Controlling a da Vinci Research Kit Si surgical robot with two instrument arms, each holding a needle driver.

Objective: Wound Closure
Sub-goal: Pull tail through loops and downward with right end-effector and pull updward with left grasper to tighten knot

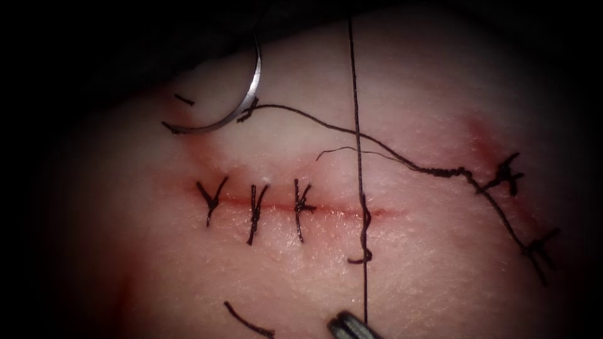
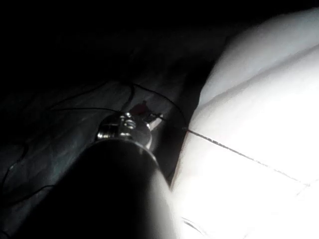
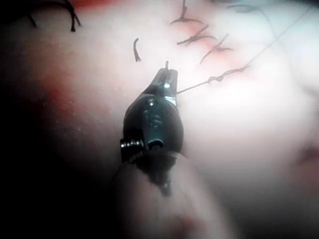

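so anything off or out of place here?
The needle lies loose on the tissue above the cut's left end, unheld. The right tool is shut on the taut thread. Loose thread ends lie around.

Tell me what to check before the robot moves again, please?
1. Right hand gripping the thread: ok, shut on it.
2. Left hand gripping anything: cannot tell.
3. Needle out of the way: ok, it lies on the tissue above the cut's left end, in neither hand, and looks not stuck in.
4. Thread tight: ok, a straight line crosses the cut, with a knot on it.
5. Three finished stitches left of the knot: ok, tied.
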